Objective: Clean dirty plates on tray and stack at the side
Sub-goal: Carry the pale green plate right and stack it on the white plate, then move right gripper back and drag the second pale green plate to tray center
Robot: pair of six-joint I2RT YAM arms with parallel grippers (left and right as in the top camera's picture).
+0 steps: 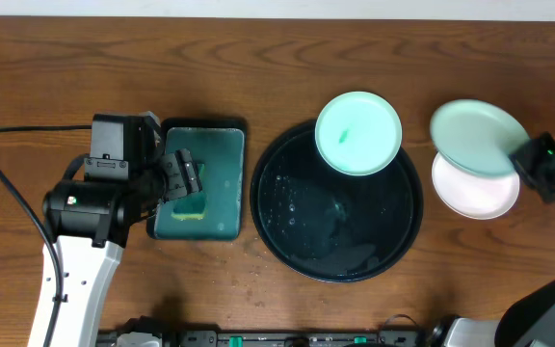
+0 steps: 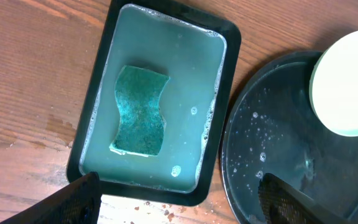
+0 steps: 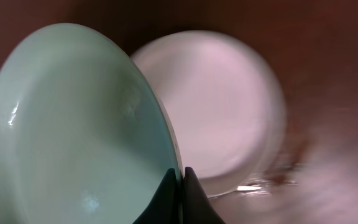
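The wooden table (image 1: 258,58) carries the round black tray (image 1: 335,222) at its centre, glossy and beaded with water drops. One teal-smeared plate (image 1: 357,133) lies at the tray's far side, overlapping the rim. Left of it, just beside, sits the rectangular black tray (image 1: 210,123), filled with teal liquid (image 2: 185,74) in which a green sponge (image 2: 140,111) lies flat. The left gripper (image 2: 179,180) hangs over this tray with its fingers spread wide, holding nothing. Right of the round tray, a white plate (image 1: 475,193) rests on the table. The right gripper (image 3: 180,186) pinches the right rim of a pale teal plate (image 3: 73,124), tilted above the white one and partly covering it.
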